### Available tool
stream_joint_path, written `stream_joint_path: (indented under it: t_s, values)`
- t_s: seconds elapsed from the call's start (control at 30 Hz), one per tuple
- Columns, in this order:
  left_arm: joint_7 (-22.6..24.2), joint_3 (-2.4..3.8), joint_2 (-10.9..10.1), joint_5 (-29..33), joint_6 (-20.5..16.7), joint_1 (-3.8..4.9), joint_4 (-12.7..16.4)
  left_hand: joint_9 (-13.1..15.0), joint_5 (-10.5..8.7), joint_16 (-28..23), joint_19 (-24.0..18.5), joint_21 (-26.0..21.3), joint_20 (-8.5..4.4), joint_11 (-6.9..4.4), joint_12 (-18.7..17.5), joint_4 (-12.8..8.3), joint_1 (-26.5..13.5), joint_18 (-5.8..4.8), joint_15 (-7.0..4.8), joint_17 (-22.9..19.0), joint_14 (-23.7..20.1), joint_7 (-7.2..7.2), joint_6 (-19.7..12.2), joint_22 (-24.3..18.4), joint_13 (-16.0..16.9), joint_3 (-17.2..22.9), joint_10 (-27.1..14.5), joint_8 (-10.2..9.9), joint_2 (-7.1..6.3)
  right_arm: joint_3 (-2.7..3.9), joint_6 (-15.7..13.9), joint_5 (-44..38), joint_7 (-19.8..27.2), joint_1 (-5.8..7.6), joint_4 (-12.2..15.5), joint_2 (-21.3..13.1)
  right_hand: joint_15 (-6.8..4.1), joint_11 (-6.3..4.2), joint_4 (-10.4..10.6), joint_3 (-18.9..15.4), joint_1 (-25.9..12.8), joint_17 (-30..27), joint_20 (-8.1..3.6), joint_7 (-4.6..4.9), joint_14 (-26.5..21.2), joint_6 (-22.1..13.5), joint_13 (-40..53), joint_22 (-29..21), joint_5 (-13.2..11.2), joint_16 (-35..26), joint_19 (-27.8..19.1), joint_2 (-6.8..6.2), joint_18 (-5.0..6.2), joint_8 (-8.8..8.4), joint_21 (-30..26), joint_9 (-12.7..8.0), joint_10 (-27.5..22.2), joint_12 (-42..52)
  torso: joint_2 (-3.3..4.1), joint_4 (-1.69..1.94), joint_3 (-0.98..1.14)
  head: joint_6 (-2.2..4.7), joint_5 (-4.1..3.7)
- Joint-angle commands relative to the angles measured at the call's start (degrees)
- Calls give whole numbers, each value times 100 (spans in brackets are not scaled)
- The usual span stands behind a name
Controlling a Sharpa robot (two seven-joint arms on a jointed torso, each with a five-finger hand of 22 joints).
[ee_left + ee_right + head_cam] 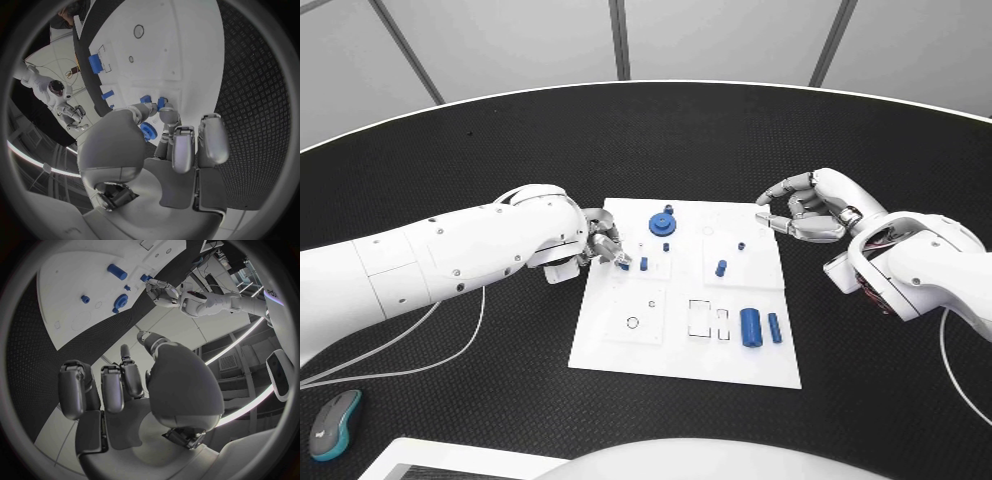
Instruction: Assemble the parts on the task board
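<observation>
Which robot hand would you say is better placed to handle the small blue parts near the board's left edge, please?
Probably the left robot hand: its fingertips are already at the small blue parts on the task board. The right robot hand sits curled over the black table, off the board.

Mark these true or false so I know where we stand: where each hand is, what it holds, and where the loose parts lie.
1. The left hand is at the board's left edge, fingers at a blue peg. True.
2. The right hand holds a part. False: it holds nothing, curled over the bare table.
3. The blue cylinder lies on the board. True.
4. The gear lies off the board. False: it sits on the board.
</observation>
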Motion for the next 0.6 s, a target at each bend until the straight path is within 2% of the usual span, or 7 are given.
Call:
stream_joint_path:
  t_s: [0.03,0.6]
  values:
    - [2,0,7,-30,-4,-1,-6,2,22,31,43,21,-3,-42,27,-584,-2,-32,-43,1301,531,-46,0,9,0,621,71,27,53,0,1,0,1,0,0,2,-53,-4,36,9,49,889,-43,-8,442,-25,446,1007,17,-26,296,-3,91,33,-21,5,24,7,0,-2,-1,-8,1]
    - [-8,0,2,-76,-35,-3,23,7,22,32,46,23,-6,-47,27,-601,-13,-33,-46,1303,531,-51,5,13,-7,645,76,38,39,0,6,0,6,0,-7,7,-53,-4,36,9,49,889,-43,-8,442,-25,446,1007,17,-26,296,-3,91,33,-21,5,24,7,-4,1,0,-27,5]
